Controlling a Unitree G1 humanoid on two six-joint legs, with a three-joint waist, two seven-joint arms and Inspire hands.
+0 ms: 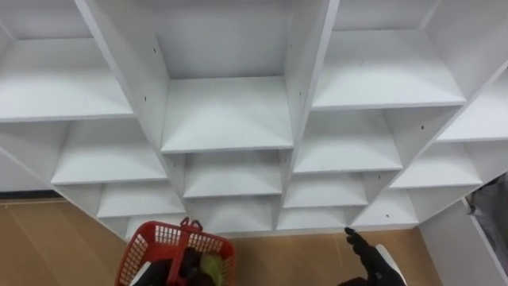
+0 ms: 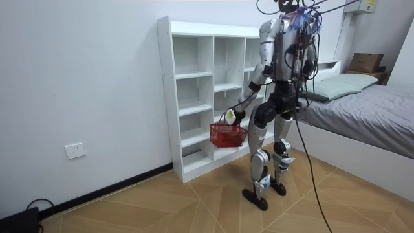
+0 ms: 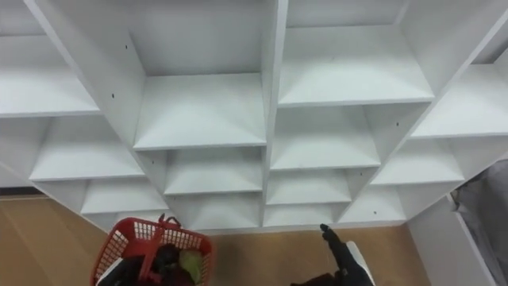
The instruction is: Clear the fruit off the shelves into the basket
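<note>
Basket (image 1: 149, 245) hangs from left hand (image 2: 231, 115) before closet (image 1: 226, 111)

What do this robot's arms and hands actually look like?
The left arm is a silvery grey shell with darker joints, roughly human in shape. The right robot hand is black, with slim fingers and a small white tag at its back. The left robot hand, at the red basket, looks dark too. Dark cables hang down the robot's back.

Location: a home bedroom. A bed (image 2: 372, 126) with a grey cover and pillow (image 2: 341, 84) stands beside a white shelf unit (image 2: 194, 97). The floor (image 2: 162, 207) is wood.
</note>
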